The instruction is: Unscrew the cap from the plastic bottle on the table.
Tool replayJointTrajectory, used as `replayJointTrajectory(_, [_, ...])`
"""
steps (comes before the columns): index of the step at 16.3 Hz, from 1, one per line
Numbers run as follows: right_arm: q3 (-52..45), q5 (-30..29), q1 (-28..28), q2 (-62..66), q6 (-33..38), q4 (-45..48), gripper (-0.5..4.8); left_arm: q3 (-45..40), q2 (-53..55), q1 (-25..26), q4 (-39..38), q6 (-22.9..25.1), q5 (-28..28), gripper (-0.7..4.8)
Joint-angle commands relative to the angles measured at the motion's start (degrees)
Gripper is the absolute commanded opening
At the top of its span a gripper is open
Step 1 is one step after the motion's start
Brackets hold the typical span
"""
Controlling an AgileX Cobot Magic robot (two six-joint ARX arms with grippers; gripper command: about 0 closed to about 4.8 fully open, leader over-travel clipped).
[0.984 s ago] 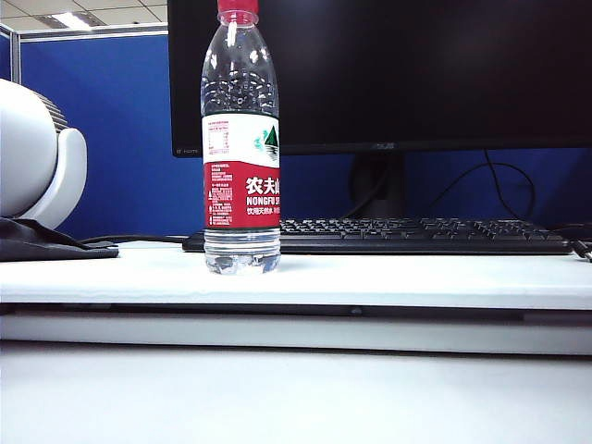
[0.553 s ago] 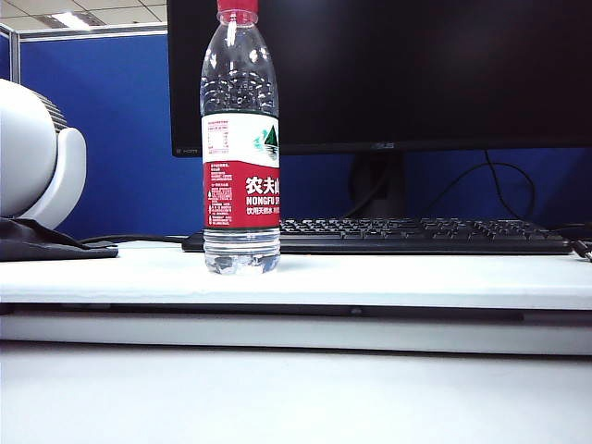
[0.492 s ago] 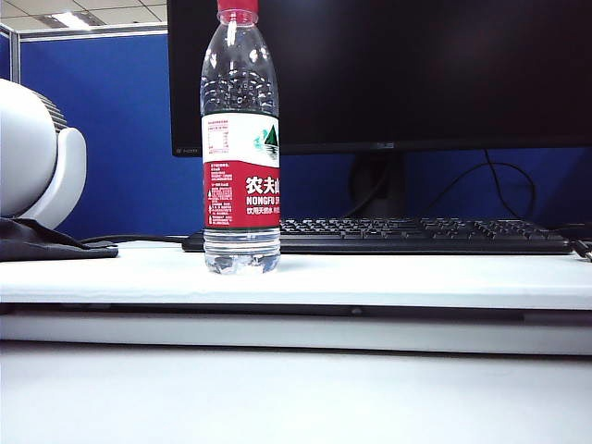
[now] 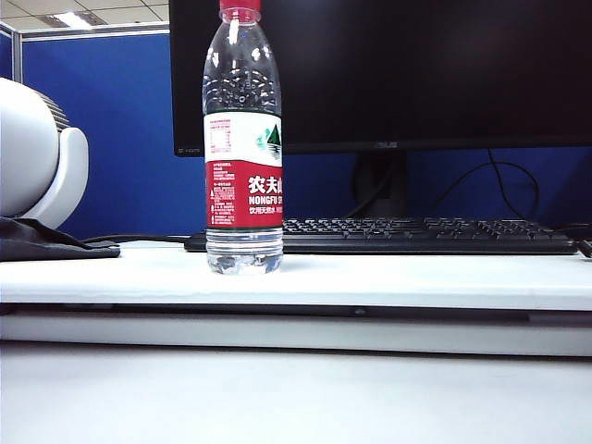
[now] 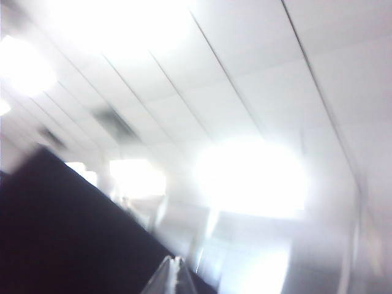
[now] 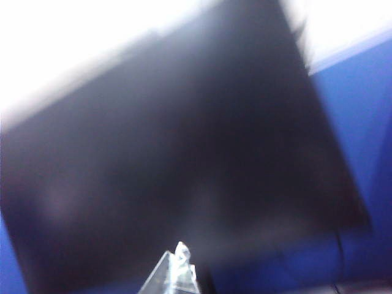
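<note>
Both grippers, left [image 5: 174,269] and right [image 6: 177,260], jaws closed and empty, had swung upward, leaving the clear plastic bottle [image 4: 243,166] and red screw cap [image 4: 240,9] beyond them, ungrasped.

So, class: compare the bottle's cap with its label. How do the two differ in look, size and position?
The cap is plain red; the label is white above and red below, printed with characters and a green mountain logo. The cap is small and narrower than the bottle; the label wraps the wide body. The cap sits at the very top, the label around the middle. Both share the same red. Neither end effector is near the bottle.
</note>
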Motion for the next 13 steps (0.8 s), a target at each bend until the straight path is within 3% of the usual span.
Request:
replayJointTrajectory(1, [7.2, -2.5, 0.0, 4.6, 1.8, 0.8, -0.01, 10.9, 11.5, 0.0, -17.2, 26.1, 22.7, 0.00])
replayJointTrajectory(2, [12.5, -7.9, 0.0, 8.7, 0.9, 0.9, -0.01, 14.2, 18.9, 0.0, -26.9, 39.8, 28.7, 0.00])
replayJointTrajectory(3, [15.3, -11.0, 0.0, 11.1, -0.3, 0.7, -0.01, 14.6, 21.9, 0.0, -30.0, 44.5, 28.1, 0.02])
replayJointTrajectory(4, [19.1, -15.0, 0.0, 14.2, -2.5, -0.5, -0.01, 14.6, 25.3, 0.0, -32.5, 50.5, 27.3, 0.39])
replayJointTrajectory(5, [25.9, -19.7, 0.0, 18.6, -3.9, -7.5, 0.00, 14.6, 30.5, 0.0, -36.0, 57.1, 27.5, 1.21])
replayJointTrajectory(6, [31.6, -21.7, 0.0, 21.8, -4.0, -15.6, -0.01, 14.5, 35.3, 0.0, -37.3, 58.3, 28.4, 2.15])
replayJointTrajectory(7, [34.2, -24.7, 0.0, 24.0, -4.0, -19.5, -0.01, 14.2, 38.5, 0.0, -37.4, 59.7, 29.0, 2.48])
replayJointTrajectory(9, [35.5, -32.1, 0.0, 28.1, -4.0, -21.4, -0.01, 13.9, 45.3, -3.6, -35.6, 62.3, 30.6, 2.50])
replayJointTrajectory(12, [35.6, -34.6, 0.0, 30.3, -3.8, -21.6, -0.01, 13.9, 53.4, -11.3, -32.2, 66.3, 28.9, 3.50])
replayJointTrajectory(13, [35.9, -34.6, 0.0, 30.3, -3.8, -21.5, -0.01, 13.9, 55.8, -13.9, -32.4, 67.1, 24.7, 3.51])
